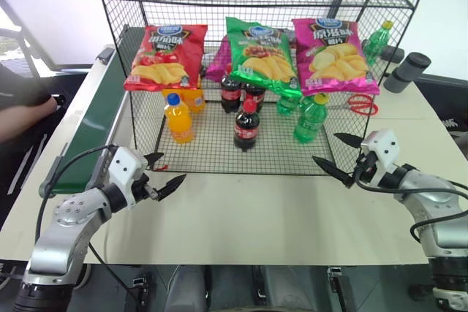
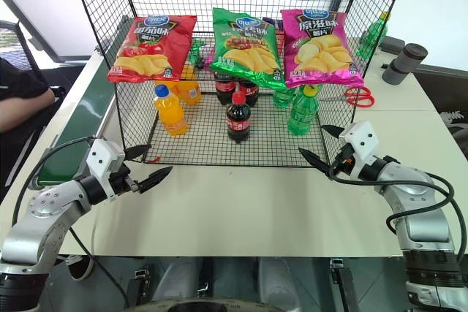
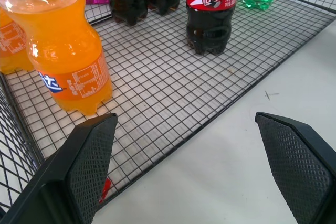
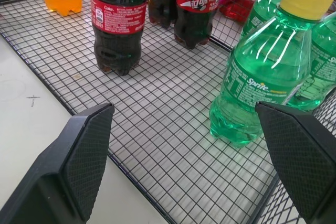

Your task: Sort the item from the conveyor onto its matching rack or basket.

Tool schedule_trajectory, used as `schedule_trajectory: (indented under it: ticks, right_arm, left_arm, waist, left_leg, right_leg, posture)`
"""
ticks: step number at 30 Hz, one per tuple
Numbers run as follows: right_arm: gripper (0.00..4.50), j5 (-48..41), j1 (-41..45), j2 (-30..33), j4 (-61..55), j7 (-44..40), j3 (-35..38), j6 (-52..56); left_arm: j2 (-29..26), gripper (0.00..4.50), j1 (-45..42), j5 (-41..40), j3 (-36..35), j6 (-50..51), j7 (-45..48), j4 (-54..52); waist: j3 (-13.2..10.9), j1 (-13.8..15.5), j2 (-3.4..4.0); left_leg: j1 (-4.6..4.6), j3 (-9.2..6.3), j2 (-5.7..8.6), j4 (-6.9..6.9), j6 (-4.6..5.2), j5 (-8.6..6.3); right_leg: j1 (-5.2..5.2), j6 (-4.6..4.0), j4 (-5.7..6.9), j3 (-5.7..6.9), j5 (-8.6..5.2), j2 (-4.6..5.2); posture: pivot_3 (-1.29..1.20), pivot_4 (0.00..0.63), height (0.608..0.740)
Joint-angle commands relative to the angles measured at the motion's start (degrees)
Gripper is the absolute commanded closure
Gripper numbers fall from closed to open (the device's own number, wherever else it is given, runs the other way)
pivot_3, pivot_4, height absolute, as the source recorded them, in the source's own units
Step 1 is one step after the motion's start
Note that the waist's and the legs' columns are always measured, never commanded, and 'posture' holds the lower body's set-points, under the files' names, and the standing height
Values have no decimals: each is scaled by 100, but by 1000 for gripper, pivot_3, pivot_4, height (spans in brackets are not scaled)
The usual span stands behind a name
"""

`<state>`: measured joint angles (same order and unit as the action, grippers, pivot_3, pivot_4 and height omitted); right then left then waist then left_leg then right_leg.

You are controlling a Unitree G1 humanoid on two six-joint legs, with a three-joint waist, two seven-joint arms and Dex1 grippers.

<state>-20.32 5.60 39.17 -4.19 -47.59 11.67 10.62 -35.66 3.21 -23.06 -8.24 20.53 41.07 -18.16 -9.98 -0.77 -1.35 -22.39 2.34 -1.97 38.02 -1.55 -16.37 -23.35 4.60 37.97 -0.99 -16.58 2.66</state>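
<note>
Bright, even, diffuse light from above. Soft, faint shadows under the black wire-grid shelf unit [image 1: 219, 158] on the pale cream tabletop [image 1: 256, 210]. Washed-out white beyond the shelf unit at upper left and upper right in the head views. Small white glints on the glossy red [image 1: 164, 56], green [image 1: 259, 52] and pink crisp bags [image 1: 333, 55]. Sharp focus across both head views, with slight bowing of straight lines toward the edges. In the wrist views, bright specular highlights on the shoulder of the orange-soda plastic bottle [image 3: 63, 51], the dark cola bottle with red label [image 4: 118, 19] and the translucent green bottle with yellow cap [image 4: 265, 72]; crisp mesh wires, the nearest black textured fingers [image 3: 89, 166] slightly soft.
</note>
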Motion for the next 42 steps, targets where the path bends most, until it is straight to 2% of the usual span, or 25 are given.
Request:
schedule_trajectory:
  ticks: [1,42]
  right_arm:
    - [32,5,100,-35,-45,26,51,-147]
    - [32,164,273,-137,94,107,-152,-342]
  left_arm:
    - [-47,0,-57,37,-100,-99,-10,-164]
    - [88,0,-204,256,71,-319,89,51]
  waist:
    - [0,2,0]
    - [0,1,0]
  left_leg:
    - [0,0,0,0,0,0]
    - [1,1,0,2,0,0]
  right_leg:
    - [0,0,0,0,0,0]
    - [0,1,3,0,0,0]
  posture:
    - [0,150,734]
    - [0,150,734]
